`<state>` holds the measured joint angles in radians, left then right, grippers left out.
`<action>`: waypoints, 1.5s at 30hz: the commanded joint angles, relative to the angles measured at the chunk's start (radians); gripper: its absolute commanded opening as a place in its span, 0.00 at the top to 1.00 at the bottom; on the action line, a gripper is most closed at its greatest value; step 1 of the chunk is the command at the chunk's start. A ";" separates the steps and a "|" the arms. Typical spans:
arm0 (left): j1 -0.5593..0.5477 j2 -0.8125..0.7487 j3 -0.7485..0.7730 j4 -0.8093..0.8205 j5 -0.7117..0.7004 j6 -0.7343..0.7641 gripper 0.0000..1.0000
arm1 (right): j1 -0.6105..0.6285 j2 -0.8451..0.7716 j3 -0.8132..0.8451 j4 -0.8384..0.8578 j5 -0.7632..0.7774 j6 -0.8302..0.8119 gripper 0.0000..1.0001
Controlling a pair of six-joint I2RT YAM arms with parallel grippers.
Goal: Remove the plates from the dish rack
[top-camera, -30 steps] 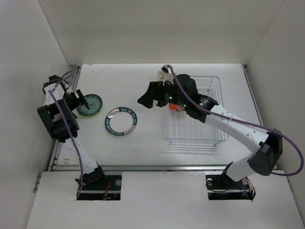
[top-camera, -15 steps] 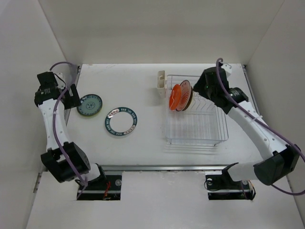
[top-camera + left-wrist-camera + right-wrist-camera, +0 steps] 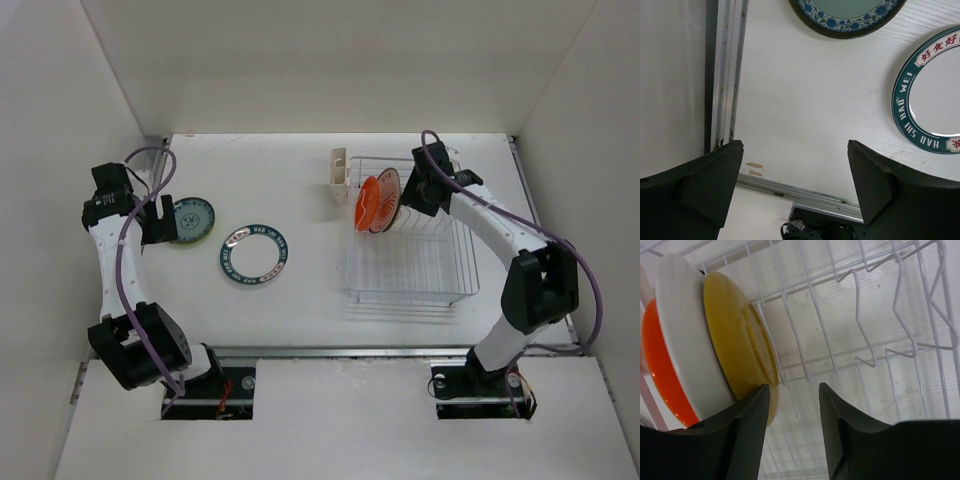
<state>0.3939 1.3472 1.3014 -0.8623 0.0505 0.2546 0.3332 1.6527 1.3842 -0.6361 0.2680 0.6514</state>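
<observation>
Nearest, beyond left gripper [image 3: 795,147]: white round plate with dark teal rim [image 3: 935,95] and blue-flowered round plate [image 3: 847,20], flat on white table [image 3: 805,100]; jaws spread, empty, drawn back.
Right gripper [image 3: 794,387]: newly lowered into silver wire dish rack [image 3: 440,275]; jaws apart, empty; next pick likely.
Beside one finger: yellow round plate [image 3: 737,350], then white round plate [image 3: 680,340], orange round plate [image 3: 660,365]; on edge, rims running near-far, faces leftward.

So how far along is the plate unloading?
Done: teal-rimmed plate and blue-patterned plate lie on the table. In hand: nothing; right jaws stand open beside the yellow plate. Left: it, the white plate and orange plate stand in the dish rack.
</observation>
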 commanded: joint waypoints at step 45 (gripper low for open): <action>-0.004 -0.051 -0.082 -0.029 0.009 0.020 0.17 | -0.006 0.047 -0.050 0.150 -0.090 -0.038 0.61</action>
<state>0.3935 1.3254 1.2240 -0.8822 0.0551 0.2619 0.3275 1.6917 1.3243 -0.5205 0.1570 0.6071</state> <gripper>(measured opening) 0.833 0.410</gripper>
